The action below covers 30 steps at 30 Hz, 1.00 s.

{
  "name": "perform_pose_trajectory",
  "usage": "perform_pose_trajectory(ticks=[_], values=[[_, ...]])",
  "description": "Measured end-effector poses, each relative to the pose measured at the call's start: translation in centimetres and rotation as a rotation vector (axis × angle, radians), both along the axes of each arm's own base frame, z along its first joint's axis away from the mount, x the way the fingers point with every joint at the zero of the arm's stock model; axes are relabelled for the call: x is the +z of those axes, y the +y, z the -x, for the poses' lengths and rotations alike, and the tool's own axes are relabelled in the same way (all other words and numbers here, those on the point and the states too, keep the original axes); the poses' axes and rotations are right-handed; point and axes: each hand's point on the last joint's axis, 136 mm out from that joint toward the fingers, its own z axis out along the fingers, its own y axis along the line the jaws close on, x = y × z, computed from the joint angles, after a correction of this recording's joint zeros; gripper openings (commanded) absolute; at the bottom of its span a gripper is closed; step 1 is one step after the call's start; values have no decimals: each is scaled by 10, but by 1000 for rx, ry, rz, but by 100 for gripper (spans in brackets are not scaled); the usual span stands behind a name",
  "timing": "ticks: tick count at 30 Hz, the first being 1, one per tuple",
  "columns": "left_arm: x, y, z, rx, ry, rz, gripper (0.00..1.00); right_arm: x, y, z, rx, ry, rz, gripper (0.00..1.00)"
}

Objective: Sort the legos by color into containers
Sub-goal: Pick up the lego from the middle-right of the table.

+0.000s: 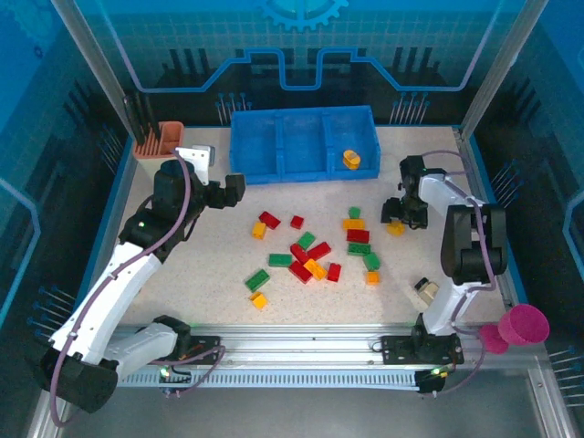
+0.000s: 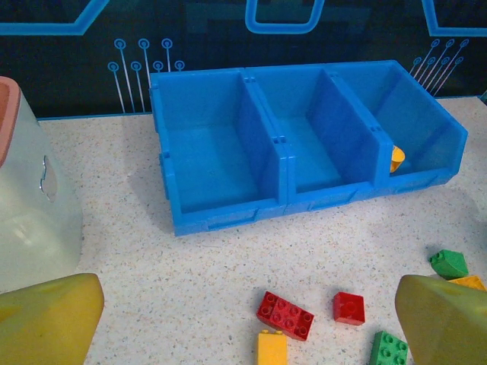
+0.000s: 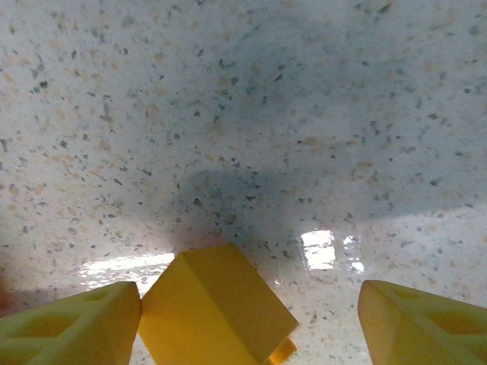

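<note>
Right tool (image 3: pixel 247 315), spread, around a yellow lego (image 3: pixel 205 296)

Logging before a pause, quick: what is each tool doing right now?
Left tool: open, empty.
Right tool: open around a yellow lego, not clamped.
</note>
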Motion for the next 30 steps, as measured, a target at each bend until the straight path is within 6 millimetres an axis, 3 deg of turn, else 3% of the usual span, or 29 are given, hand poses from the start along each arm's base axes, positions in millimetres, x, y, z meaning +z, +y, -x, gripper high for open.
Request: perform_pose_trajectory(ticks=[5,10,18,21,25,30], values=[[0,0,0,0,0,0,100,-14,4,4,52,44,13,71],[0,0,0,1,0,0,99,-14,3,5,69,49,20,63],[0,0,0,0,0,0,99,-15,4,4,80,51,21,34],[0,0,0,0,-2,1,100,-12,7,1,85,50,19,30],[1,0,-1,4,-7,1,99,6,21,-14,124,9,18,29],[-1,1,-1,4,-13,3,99,57,67,-59,272,-164,42,30]])
